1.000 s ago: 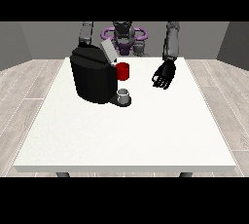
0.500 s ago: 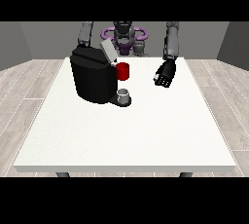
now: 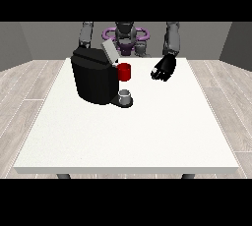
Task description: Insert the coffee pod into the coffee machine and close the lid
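The black coffee machine stands on the table's left half, its grey lid tilted up and open. A red cylinder, seemingly the coffee pod, sits at the machine's front right, just above a small grey cup on the machine's base. The hand at the view's right hovers over the table to the right of the red cylinder, apart from it, fingers relaxed and pointing down, holding nothing. At the view's left, the arm drops behind the machine and its hand is hidden.
The white table stretches wide towards the camera and to the right of the machine. The robot's torso stands behind the far edge.
The hand at the view's right has drawn back a little towards the robot and slightly towards the machine. The machine, lid and red cylinder have not moved.
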Action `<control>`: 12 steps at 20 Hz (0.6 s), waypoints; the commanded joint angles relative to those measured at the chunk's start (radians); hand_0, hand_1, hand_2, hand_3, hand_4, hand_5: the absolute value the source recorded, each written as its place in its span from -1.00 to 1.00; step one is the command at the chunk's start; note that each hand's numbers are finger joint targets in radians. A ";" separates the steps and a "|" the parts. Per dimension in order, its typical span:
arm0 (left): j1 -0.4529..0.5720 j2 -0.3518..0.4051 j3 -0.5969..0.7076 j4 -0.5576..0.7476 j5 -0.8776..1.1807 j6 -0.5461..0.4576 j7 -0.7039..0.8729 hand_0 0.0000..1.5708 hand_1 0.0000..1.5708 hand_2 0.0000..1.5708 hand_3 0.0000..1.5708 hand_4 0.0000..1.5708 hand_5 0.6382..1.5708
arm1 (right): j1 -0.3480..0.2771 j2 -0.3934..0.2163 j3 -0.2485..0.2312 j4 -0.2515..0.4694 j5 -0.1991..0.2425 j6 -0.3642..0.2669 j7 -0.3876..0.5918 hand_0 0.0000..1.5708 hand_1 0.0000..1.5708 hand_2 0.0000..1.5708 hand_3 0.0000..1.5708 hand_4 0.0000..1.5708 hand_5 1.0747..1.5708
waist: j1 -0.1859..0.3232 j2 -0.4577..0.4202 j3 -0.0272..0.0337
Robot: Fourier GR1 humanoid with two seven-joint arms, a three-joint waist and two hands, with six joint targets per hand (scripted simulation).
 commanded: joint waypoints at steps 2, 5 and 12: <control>-0.031 -0.066 -0.031 -0.055 0.014 -0.146 0.044 0.80 0.80 0.78 0.67 -0.34 1.00 | -0.025 -0.015 -0.047 0.117 0.007 -0.024 0.017 -1.00 -1.00 -1.00 -1.00 -1.00 1.00 | 0.069 -0.095 0.0007; -0.116 -0.027 0.016 -0.042 0.027 -0.179 0.077 0.75 0.75 0.76 0.69 -0.36 1.00 | 0.016 0.012 -0.007 0.108 0.022 -0.023 -0.045 -1.00 -1.00 -1.00 -1.00 -1.00 1.00 | -0.001 -0.078 0.0005; -0.163 -0.075 0.018 -0.098 0.021 -0.229 0.114 0.79 0.79 0.78 0.71 -0.24 1.00 | -0.033 -0.030 -0.047 0.156 0.004 0.012 -0.081 -1.00 -1.00 -1.00 -1.00 -1.00 1.00 | 0.009 -0.089 0.0004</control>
